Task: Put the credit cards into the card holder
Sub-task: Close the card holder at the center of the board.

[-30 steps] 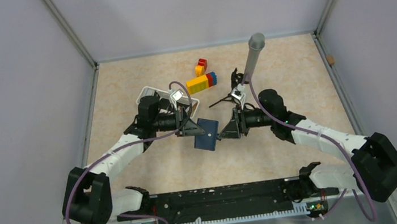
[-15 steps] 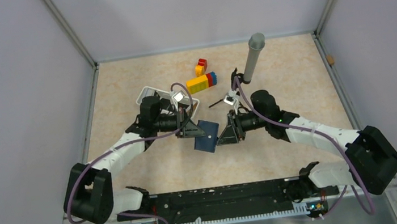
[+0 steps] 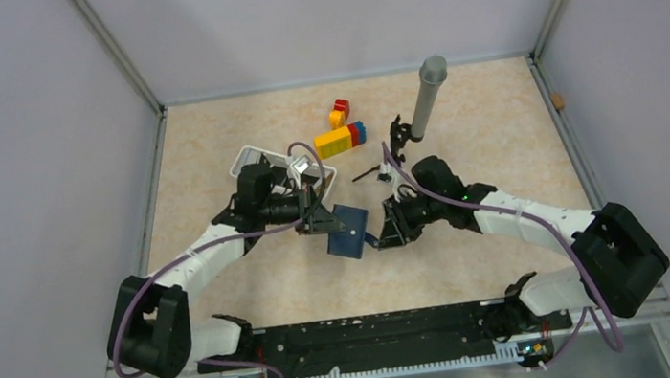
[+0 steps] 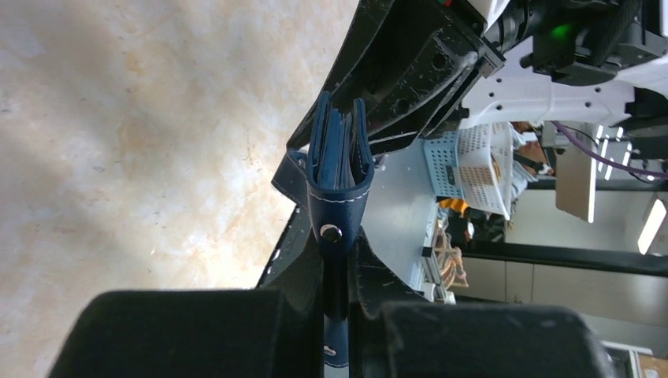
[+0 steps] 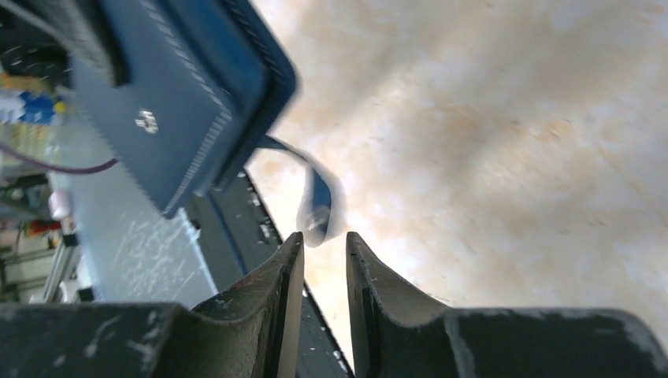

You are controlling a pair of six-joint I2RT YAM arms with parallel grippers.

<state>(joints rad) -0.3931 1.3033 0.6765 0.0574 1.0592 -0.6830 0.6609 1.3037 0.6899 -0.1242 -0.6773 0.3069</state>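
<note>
The navy-blue card holder [image 3: 348,229] hangs above the table, and my left gripper [image 3: 324,221] is shut on its near edge. In the left wrist view the card holder [image 4: 339,169] stands edge-on between my fingers [image 4: 303,260], folded, with dark layers inside. The credit cards do not show as separate things. My right gripper [image 3: 378,239] sits at the holder's lower right corner. In the right wrist view its jaws [image 5: 324,240] stand narrowly open with nothing between them. The holder's snap strap [image 5: 317,211] curls just beyond the tips.
A white tray [image 3: 250,158] lies behind the left arm. Yellow, blue and red bricks [image 3: 340,138] sit at the back middle. A grey cylinder [image 3: 428,96] leans at the back right, with small black parts [image 3: 368,172] beside it.
The right gripper has moved down to the holder's lower corner, and its jaws have narrowed. The left gripper and the holder have stayed put.
</note>
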